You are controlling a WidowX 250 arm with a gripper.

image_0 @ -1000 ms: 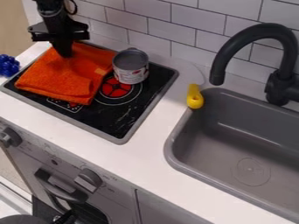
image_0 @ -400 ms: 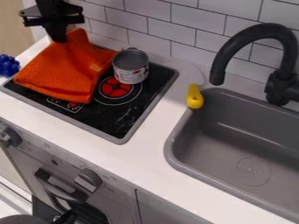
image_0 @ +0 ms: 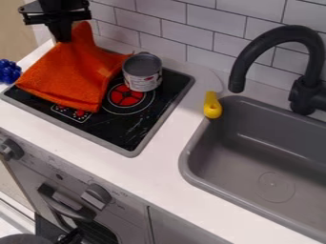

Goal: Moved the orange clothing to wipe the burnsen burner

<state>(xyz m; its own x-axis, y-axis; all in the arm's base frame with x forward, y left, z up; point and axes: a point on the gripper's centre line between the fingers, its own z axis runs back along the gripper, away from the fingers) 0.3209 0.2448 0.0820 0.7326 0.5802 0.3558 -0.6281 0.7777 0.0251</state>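
Here, the orange cloth (image_0: pixel 66 76) drapes over the left part of the black stovetop (image_0: pixel 134 126), its broad edge near and its long axis running far to a raised, upward-pointing peak, beside which the tool (image_0: pixel 63 39) grasps it.

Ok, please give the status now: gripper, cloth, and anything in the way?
Gripper holding orange cloth by raised corner. Rest draped over stove top. Can at red burner, may block wiping.

The white counter (image_0: pixel 167 167) holds a black stovetop (image_0: pixel 127 131), a blue bumpy thing (image_0: pixel 9 72) at its left edge, and a yellow-handled utensil (image_0: pixel 212 106) toward its back edge.
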